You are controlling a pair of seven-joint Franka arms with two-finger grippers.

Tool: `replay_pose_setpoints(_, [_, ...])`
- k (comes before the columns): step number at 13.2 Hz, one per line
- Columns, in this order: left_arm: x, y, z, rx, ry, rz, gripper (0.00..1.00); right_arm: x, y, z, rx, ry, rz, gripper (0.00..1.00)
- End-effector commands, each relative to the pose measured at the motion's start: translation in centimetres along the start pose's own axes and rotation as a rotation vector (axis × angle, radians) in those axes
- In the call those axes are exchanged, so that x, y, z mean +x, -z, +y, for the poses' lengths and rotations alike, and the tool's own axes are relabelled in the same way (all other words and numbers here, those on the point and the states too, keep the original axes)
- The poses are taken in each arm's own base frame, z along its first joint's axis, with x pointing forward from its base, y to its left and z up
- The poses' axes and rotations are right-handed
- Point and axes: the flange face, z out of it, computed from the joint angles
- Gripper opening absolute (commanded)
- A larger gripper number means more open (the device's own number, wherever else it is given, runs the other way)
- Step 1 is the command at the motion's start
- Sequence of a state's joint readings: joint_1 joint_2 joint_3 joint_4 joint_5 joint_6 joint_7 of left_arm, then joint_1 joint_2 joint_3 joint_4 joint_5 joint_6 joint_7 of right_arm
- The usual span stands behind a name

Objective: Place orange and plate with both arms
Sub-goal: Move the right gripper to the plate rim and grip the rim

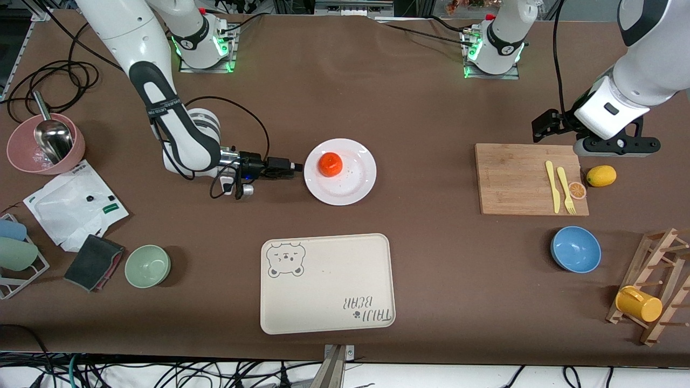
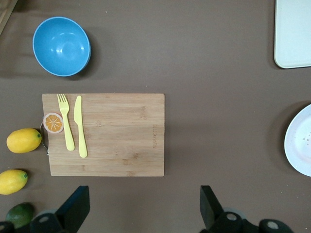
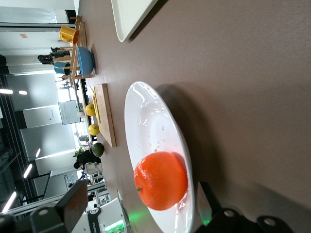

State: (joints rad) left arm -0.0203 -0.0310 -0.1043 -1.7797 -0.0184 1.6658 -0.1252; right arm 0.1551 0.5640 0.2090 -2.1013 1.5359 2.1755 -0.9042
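The orange point(image 1: 330, 164) sits on the white plate point(image 1: 353, 180) in the middle of the table; both also show in the right wrist view, orange point(image 3: 160, 180) on plate point(image 3: 146, 121). My right gripper point(image 1: 298, 167) lies low and level at the plate's rim toward the right arm's end. It is open point(image 3: 143, 194), with the rim just beyond its fingers and nothing gripped. My left gripper point(image 2: 144, 194) hangs open and empty over bare table, beside the cutting board's edge farther from the front camera.
A cream bear tray point(image 1: 328, 283) lies nearer the front camera than the plate. The wooden cutting board point(image 1: 517, 179) carries a yellow knife, fork and an orange slice, with a lemon point(image 1: 601, 176) beside it. A blue bowl point(image 1: 575, 249), green bowl point(image 1: 147, 265), pink bowl point(image 1: 21, 153) and cup rack point(image 1: 660, 285) stand around.
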Motion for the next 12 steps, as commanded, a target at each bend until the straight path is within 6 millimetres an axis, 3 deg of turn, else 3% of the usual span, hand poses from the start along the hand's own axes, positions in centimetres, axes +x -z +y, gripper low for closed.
replay_pose_setpoints(1, [0.3,0.5,0.0,0.020,-0.027,0.002,1.00,0.8,-0.6,0.5,0.022,0.035,0.011,1.00])
replay_pose_setpoints(12, [0.3,0.5,0.2,0.021,-0.029,0.003,1.00,0.6,-2.6,1.4,0.012,0.054,-0.016,1.00])
